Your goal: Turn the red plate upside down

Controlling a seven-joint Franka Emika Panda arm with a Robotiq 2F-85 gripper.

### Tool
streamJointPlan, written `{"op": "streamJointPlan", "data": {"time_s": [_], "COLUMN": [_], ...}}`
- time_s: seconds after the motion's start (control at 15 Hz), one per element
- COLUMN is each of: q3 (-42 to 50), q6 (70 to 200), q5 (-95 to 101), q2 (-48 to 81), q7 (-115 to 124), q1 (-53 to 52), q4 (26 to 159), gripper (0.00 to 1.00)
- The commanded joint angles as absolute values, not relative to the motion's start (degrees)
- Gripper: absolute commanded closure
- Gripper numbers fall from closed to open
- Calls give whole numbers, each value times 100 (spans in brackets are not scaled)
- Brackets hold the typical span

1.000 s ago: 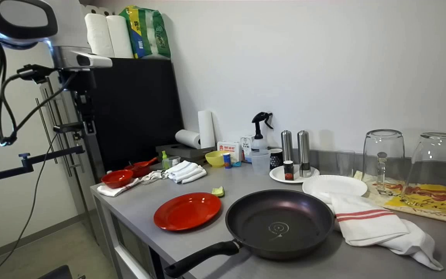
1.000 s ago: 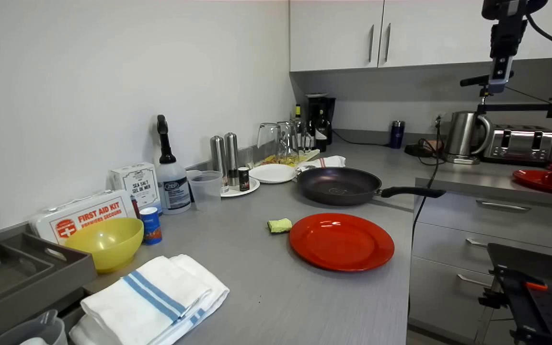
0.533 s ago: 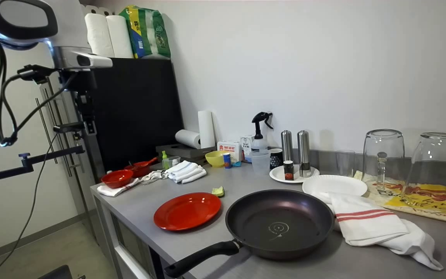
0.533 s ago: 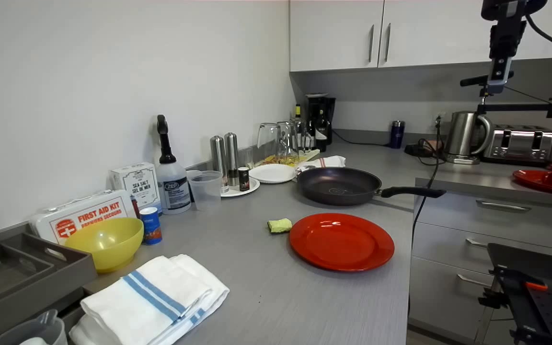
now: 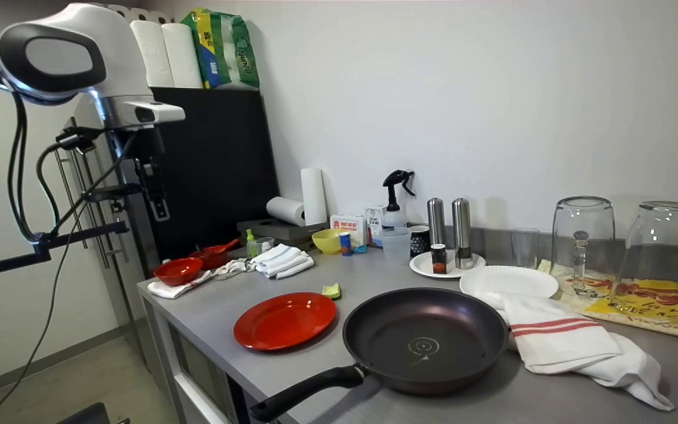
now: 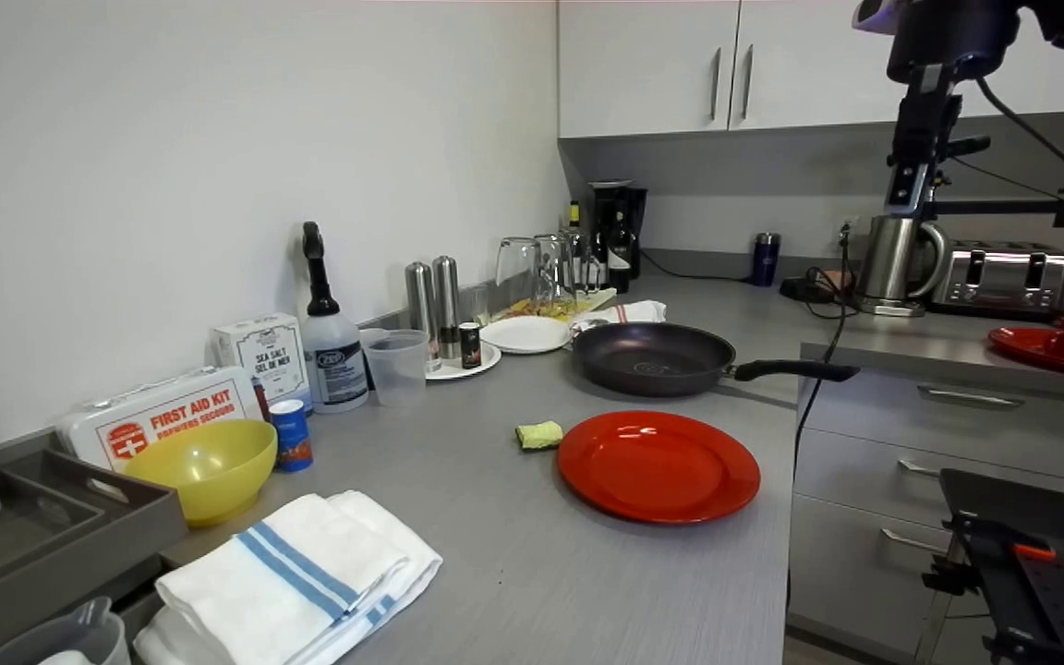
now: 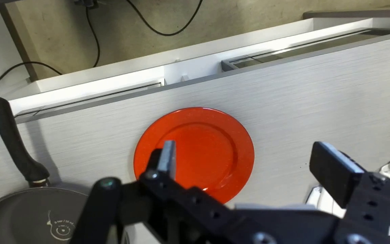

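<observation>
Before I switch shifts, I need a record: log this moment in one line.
red plate: face up on counter, not yet flipped | claw: open, empty, apart from plate | pan: beside plate

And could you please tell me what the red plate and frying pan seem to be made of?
The red plate could be glazed ceramic or melamine: its glossy surface shows small highlights. The frying pan is probably metal with a dark nonstick coating, given its soft sheen.
</observation>
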State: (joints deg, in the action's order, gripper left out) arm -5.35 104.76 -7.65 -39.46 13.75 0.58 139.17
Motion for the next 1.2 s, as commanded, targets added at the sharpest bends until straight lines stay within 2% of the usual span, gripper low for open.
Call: {"op": "streamJointPlan", "data": {"time_s": [0.0,0.73,1.13], "q3": [-817,-1703,-1795], "q6": [10987,11342,11310], "q5": [-622,-133,-198], "q2": [-3778,-3583,-3271], "q7": [1546,1883,2209], "q1": [30,-448,-528], "q4": [14161,14471,14240], "gripper": [0,0,0]}}
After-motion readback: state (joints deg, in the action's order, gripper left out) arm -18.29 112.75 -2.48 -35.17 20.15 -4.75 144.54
